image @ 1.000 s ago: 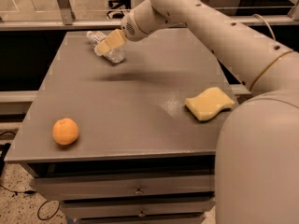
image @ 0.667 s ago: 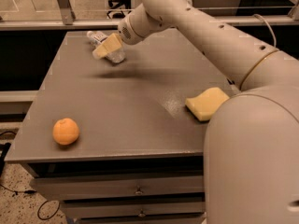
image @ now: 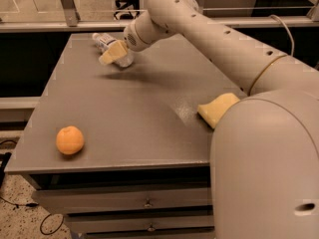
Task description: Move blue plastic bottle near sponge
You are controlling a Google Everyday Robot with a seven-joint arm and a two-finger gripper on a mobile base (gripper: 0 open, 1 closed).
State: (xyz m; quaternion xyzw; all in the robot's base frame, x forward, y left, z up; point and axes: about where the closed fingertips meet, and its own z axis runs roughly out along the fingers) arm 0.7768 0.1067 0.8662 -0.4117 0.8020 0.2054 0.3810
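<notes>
Location of gripper (image: 114, 54): far-left area of the surface (image: 134, 113), against the blue plastic bottle (image: 103, 40).
Grip state: cannot tell.
Location of sponge (image: 217, 108): right edge, well apart from the blue plastic bottle.
Location of orange fruit (image: 70, 140): near-left corner.

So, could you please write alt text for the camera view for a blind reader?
The robot arm reaches across a grey table, its tool at the blue plastic bottle near the far left corner. The pale yellow sponge lies at the right edge, an orange fruit near the front left.
</notes>
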